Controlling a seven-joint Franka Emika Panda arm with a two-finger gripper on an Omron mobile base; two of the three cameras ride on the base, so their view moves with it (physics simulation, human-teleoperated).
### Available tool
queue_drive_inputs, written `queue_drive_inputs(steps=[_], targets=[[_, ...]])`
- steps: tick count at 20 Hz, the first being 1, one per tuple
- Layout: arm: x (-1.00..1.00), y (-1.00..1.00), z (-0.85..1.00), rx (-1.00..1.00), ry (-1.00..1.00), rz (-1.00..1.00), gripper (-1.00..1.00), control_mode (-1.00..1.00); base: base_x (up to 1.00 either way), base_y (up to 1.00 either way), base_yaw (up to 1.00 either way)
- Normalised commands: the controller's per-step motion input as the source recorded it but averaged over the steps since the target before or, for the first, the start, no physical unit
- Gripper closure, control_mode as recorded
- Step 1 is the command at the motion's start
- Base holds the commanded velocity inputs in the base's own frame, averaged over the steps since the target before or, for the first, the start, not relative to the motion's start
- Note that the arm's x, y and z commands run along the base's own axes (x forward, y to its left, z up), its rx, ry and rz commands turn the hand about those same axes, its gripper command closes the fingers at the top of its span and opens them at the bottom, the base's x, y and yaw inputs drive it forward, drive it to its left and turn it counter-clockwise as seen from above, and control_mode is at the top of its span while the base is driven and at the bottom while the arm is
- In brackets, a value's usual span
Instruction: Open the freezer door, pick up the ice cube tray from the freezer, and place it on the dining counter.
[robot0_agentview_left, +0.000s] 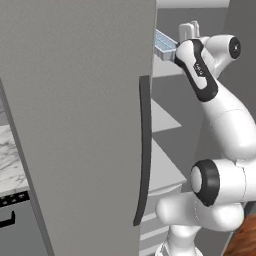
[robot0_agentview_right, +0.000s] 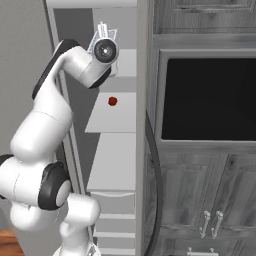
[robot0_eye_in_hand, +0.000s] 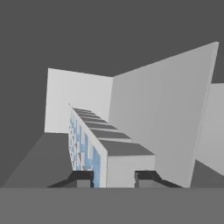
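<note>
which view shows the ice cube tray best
The hand view: the ice cube tray runs lengthwise away from the camera, its blue cells plain, its near end between the claw fingertips. The left base view shows one end poking past the freezer door; the right base view, a pale corner above the wrist.

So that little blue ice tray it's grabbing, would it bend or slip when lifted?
The ice cube tray looks stiff: its grid of cells runs straight, without sagging. It seems thin and small, so probably light. The fingers pinch one short end, so the long far end could droop or twist if the grip is loose.
</note>
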Motion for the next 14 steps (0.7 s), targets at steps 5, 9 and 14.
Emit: queue_drive_inputs(steps=[5,9,14], targets=[[-0.59,0.0,0.0,0.01,0.0,0.0,1.0,-1.0,0.0,0.0,0.0],[-0.75,0.0,0.05,0.0,0.0,0.0,1.0,-1.0,0.0,0.0,0.0],[-0.89,0.0,0.07,0.0,0.0,0.0,1.0,-1.0,0.0,0.0,0.0]])
